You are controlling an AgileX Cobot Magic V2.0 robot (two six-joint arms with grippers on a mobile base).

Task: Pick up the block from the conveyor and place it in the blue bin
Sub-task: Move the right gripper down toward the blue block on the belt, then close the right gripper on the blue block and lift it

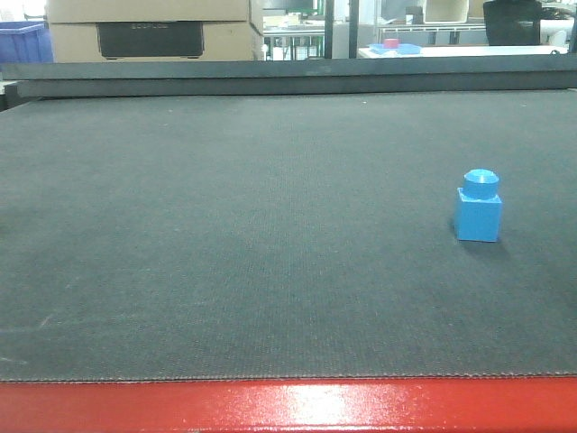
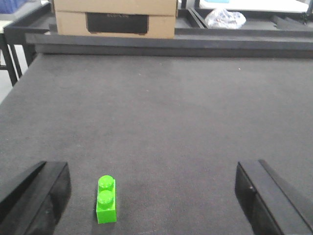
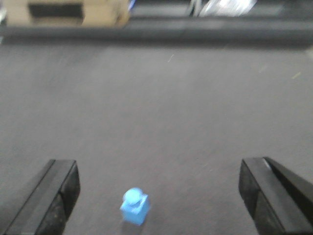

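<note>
From the front we see one block (image 1: 479, 207) standing upright on the conveyor (image 1: 225, 225), its single stud pointing straight up. It is a cube, so no side runs longer than another, and one flat face is turned nearly square to us. It sits on the right part of the belt, well back from the red frame (image 1: 288, 406) along the near edge. One cardboard box (image 1: 153, 27) stands beyond the far edge.

In the left wrist view we see the left gripper (image 2: 151, 200) with its two dark fingers (image 2: 34, 196) spread wide and nothing between them gripped. One green brick (image 2: 106, 200) with two studs lies on the belt between them, studs up, with its long axis running away from the camera. It is close to the finger at the picture's left edge but not touching it.

The right wrist view is blurred. We see the right gripper (image 3: 159, 196) spread wide, holding nothing. The one block (image 3: 134, 206) stands on the belt between its two fingers (image 3: 49, 200), stud up, somewhat nearer the finger at the picture's left edge and touching neither.
</note>
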